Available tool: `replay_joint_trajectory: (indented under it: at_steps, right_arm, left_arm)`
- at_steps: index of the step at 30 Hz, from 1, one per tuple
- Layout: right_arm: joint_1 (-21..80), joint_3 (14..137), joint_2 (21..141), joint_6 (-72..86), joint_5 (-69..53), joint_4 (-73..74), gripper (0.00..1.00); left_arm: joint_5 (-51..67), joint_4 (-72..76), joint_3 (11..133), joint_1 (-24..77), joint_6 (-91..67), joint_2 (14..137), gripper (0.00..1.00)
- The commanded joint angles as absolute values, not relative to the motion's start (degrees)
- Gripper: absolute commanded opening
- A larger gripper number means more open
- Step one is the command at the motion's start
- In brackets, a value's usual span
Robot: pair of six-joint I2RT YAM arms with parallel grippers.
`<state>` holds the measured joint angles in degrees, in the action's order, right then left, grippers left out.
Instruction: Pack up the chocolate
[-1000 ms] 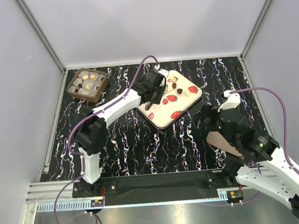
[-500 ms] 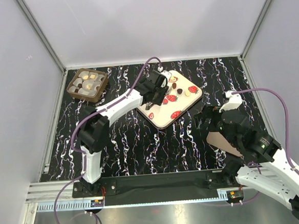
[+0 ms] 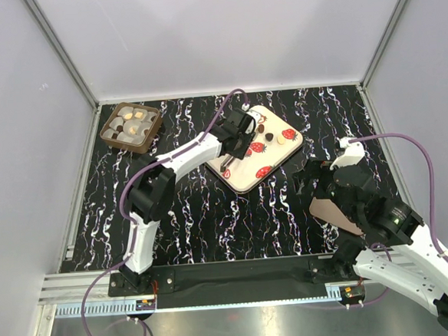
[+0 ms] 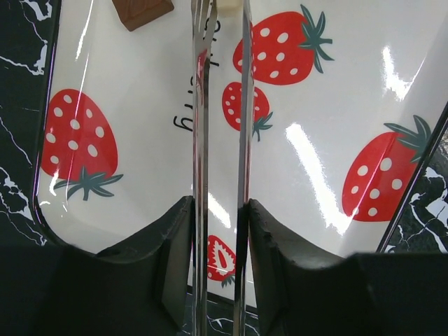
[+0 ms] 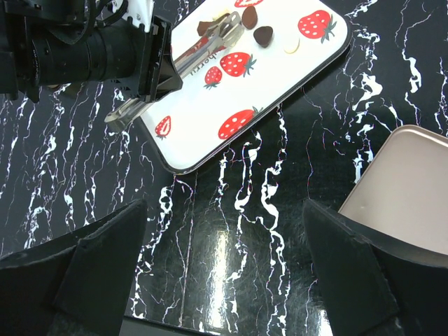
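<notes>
The left gripper [image 4: 218, 210] clasps steel tweezers [image 4: 243, 105], presumably for fine picking. Their tips reach ahead of its fingers, beside a brown chocolate [image 4: 142, 10] on the tray [image 4: 329, 91]. The right gripper [image 5: 224, 238] gapes empty.

Tiny pieces of chocolate [image 3: 260, 127] lie loose on my strawberry-printed tray [image 3: 240, 179], toward its one o'clock end seen from overhead. There is a dark rounded piece [image 5: 263, 35], a cream crescent [image 5: 294, 45] at its four o'clock, and a flat brown square [image 4: 142, 10]. A cream bit [image 4: 225, 5] shows between the tips of my tongs [image 4: 245, 105]. More tan pieces [image 3: 129, 115] sit in the brown box [image 3: 152, 137] at the table's ten o'clock.
</notes>
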<state>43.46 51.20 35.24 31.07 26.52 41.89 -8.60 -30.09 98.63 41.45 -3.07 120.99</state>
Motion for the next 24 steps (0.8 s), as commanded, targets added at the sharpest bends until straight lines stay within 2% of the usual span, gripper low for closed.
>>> replay_joint_trajectory:
  at_steps: [1,4,14,19,24]
  right_arm:
    - [43.51,52.47,35.07,30.5,28.65,41.4,1.0]
    - [43.51,52.56,35.07,30.41,28.65,41.22,1.0]
    - [43.59,52.82,35.33,31.29,26.81,40.52,1.0]
    - [43.59,53.09,35.33,31.2,26.28,40.34,1.0]
    - [43.59,52.03,35.95,31.2,24.96,38.85,1.0]
  left_arm:
    - [-8.78,-29.0,100.46,41.57,-3.34,119.01,0.37]
    - [-9.14,-29.62,98.62,41.48,-3.69,115.51,0.33]
    - [-13.53,-36.54,99.31,41.4,-5.36,106.62,0.31]
    - [-17.56,-44.29,101.52,36.75,-9.14,102.67,0.27]
    - [-19.07,-47.55,98.71,27.09,-10.45,97.74,0.29]
